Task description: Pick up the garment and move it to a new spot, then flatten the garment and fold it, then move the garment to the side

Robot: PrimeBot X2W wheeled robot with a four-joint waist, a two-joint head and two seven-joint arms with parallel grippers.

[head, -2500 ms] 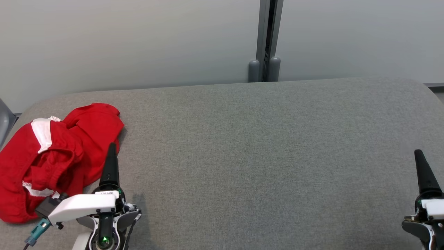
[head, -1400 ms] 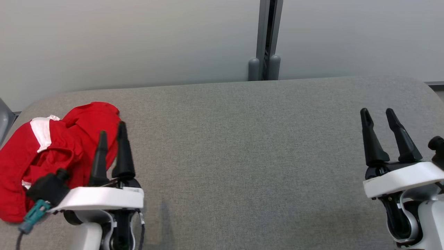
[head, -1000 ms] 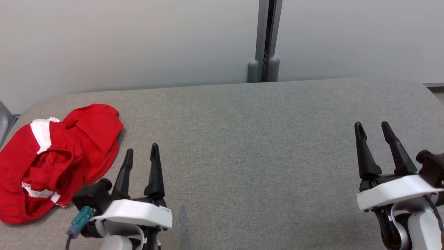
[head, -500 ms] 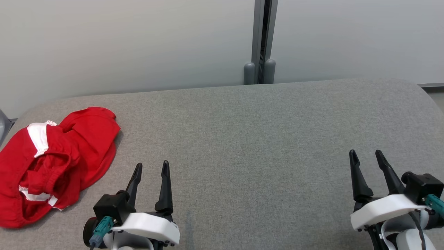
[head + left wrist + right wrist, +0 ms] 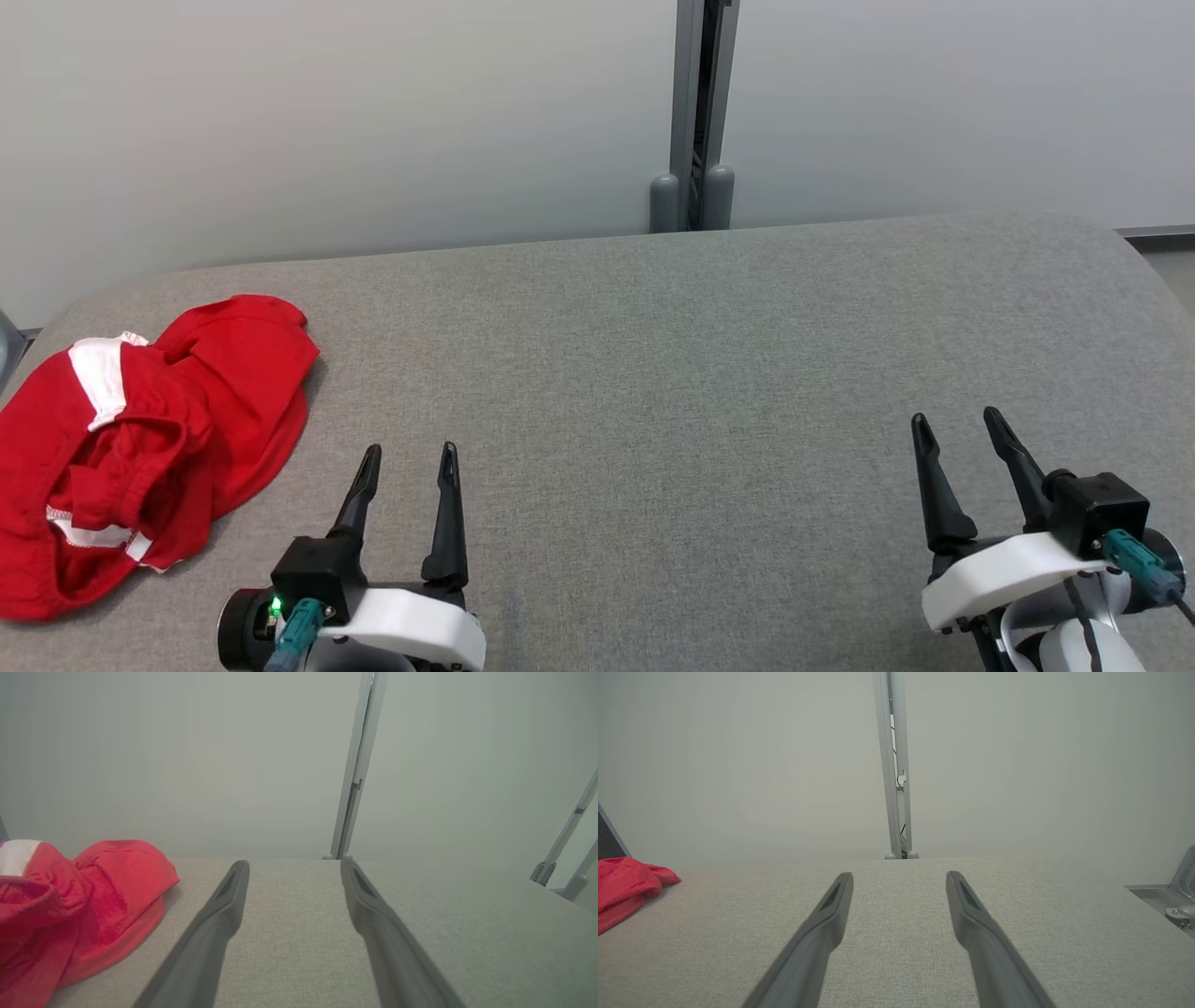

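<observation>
Near edge, lower left: left gripper [image 5: 411,448], fingers pointing away from the robot. Jaws spread wide, nothing between them; bare grey cloth shows in the gap in the left wrist view. A green light glows on its dark wrist block [image 5: 317,574].

Near edge, lower right: right gripper [image 5: 954,415], same attitude. Jaws wide apart, nothing held.

Further out, left: garment [image 5: 159,439], red with white bands, lying in a crumpled heap at the left end of the padded surface [image 5: 653,373]. It sits left of the left gripper, near but apart from it, and well apart from the right gripper. In the right wrist view a red edge of it shows at the far left.

The surface is grey woven cloth with rounded far corners.

Far side: grey upright post [image 5: 693,112] with two rounded caps at its foot, set between pale wall panels [image 5: 327,121].
</observation>
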